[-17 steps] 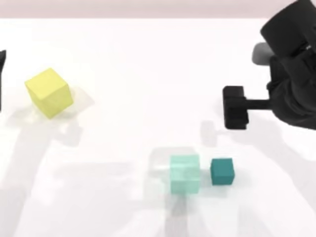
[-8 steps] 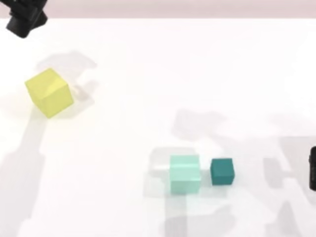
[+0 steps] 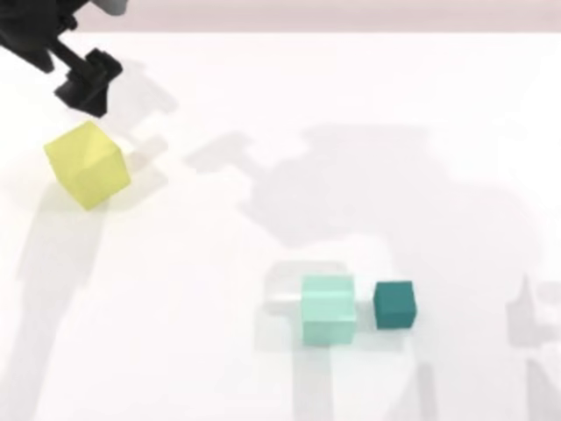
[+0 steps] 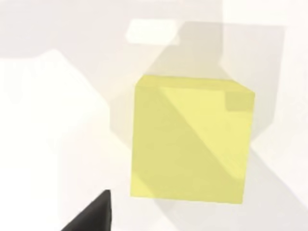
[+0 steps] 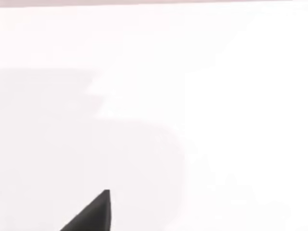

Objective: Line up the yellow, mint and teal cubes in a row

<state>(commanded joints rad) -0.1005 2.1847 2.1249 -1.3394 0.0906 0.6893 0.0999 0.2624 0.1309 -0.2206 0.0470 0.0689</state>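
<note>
Left gripper (image 3: 85, 86), state unclear, hangs just beyond the yellow cube (image 3: 87, 164); mint cube (image 3: 329, 308) sits beside teal cube (image 3: 395, 304).

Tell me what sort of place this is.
Likely a simulated tabletop test scene: a bare white table, three plain cubes, yellow cube, mint cube and teal cube, and the left gripper beside the yellow one.

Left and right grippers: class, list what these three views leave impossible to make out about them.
1. Left gripper: the top view shows it from above near the yellow cube, too dark to tell open from shut; the left wrist view shows only one dark tip at the edge.
2. Right gripper: outside the top view; the right wrist view shows only a dark tip.
</note>
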